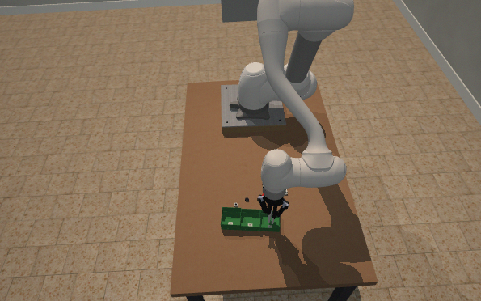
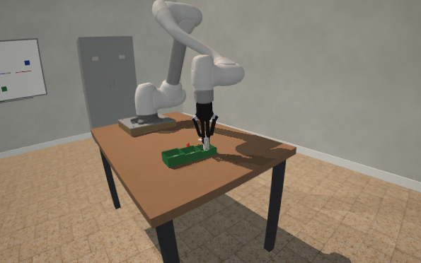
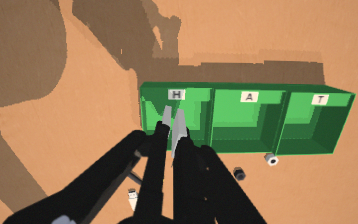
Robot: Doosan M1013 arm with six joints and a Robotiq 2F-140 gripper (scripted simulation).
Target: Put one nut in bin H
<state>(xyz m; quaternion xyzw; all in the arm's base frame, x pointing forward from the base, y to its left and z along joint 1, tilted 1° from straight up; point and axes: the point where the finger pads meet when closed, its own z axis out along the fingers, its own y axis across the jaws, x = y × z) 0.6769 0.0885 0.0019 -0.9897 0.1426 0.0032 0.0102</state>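
Observation:
My gripper (image 1: 270, 222) (image 2: 206, 148) (image 3: 171, 117) is shut to a narrow gap, with its grey fingertips pointing down into the bin marked H (image 1: 275, 229) (image 2: 211, 153) (image 3: 202, 95). I see nothing between the fingertips. The fingers and shadow hide part of that bin's floor, and I see no nut there. A pale nut-like piece (image 1: 236, 205) (image 3: 272, 159) with a dark hole lies on the table close to the wall of bin T. A dark nut-like piece (image 1: 246, 200) (image 3: 239, 173) lies beside it, outside bin A.
Bin A (image 1: 251, 221) (image 3: 232, 112) and bin T (image 1: 231, 220) (image 3: 300, 107) adjoin H in one green row. A small white piece (image 3: 133, 197) and a dark rod (image 3: 135, 178) lie near the fingers. A small red thing (image 2: 187, 145) shows behind the row.

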